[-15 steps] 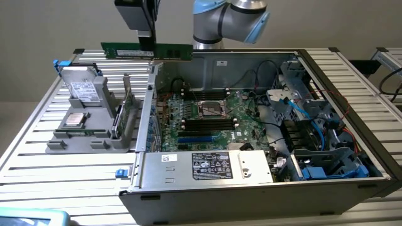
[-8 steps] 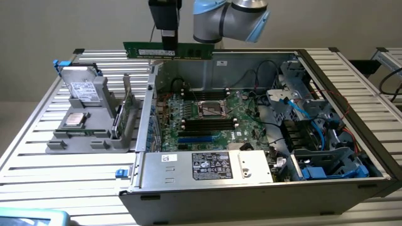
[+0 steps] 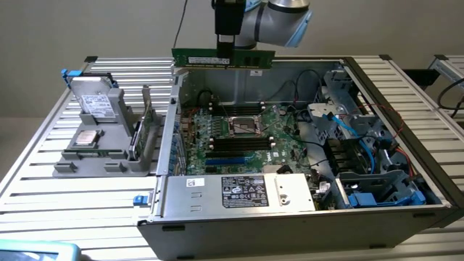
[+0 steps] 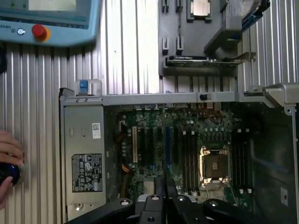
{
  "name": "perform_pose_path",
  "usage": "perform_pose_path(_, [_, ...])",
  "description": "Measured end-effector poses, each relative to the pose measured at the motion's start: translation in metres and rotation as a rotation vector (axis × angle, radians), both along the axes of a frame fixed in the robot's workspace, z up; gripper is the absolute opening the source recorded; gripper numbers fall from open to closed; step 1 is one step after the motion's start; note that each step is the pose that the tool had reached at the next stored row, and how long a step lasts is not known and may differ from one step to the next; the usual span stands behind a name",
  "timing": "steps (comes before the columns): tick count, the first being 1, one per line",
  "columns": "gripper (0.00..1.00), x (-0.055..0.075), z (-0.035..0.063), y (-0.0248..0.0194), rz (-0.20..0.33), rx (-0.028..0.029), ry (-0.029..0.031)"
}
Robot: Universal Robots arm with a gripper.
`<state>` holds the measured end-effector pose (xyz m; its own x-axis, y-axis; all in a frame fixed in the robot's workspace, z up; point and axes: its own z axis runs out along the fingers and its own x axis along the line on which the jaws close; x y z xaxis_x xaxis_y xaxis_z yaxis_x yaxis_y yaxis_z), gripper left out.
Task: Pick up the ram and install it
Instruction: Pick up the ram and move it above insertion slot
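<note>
Nearest, in the lower left corner of the exterior view: a corner of a teach pendant (image 3: pixel 32 251) on the slatted table (image 3: pixel 87 217). Just behind, across the lower middle: the open computer case (image 3: pixel 290 231), with the power supply (image 3: pixel 239 191) along its near edge. Further in, at frame centre: the motherboard (image 3: pixel 279 122), with the CPU socket (image 3: pixel 245 126) flanked by dark memory slots (image 3: pixel 238 143), apparently unfilled. Off to the exterior view's left: a grey parts tray (image 3: pixel 94 160) carrying a drive (image 3: pixel 94 103), a processor (image 3: pixel 87 137) and a taller green card (image 3: pixel 147 128) standing on edge.

Farthest, upper middle: the gripper (image 3: pixel 226 57), pinched closed on the ram (image 3: pixel 250 58) near mid-length, label face toward the camera. Held level in the air above the far rim of the case, touching nothing else. Not yet seated.

Key relation: slots below the stick and toward the lower part of the frame. Long axis of the stick across the frame, roughly parallel to that of the slots.

From the exterior view: the stick's whole face and its height above the board. From the wrist view: a straight-down look past the fingertips (image 4: pixel 160 193) onto the slots beside the socket, plus a red stop button (image 4: pixel 39 31) on the pendant and a person's hand (image 4: pixel 9 161) on a small dark object, out past the power-supply end of the case.
</note>
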<state>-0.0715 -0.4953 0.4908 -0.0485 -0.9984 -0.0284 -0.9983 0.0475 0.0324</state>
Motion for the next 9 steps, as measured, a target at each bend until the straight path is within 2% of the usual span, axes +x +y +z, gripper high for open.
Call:
perform_pose_path(6, [0.13,0.027,-0.0033,0.0000,0.000,0.0004,-0.0001])
perform_pose_path(9, [0.13,0.037,-0.0069,0.0001,0.000,0.0086,-0.0001])
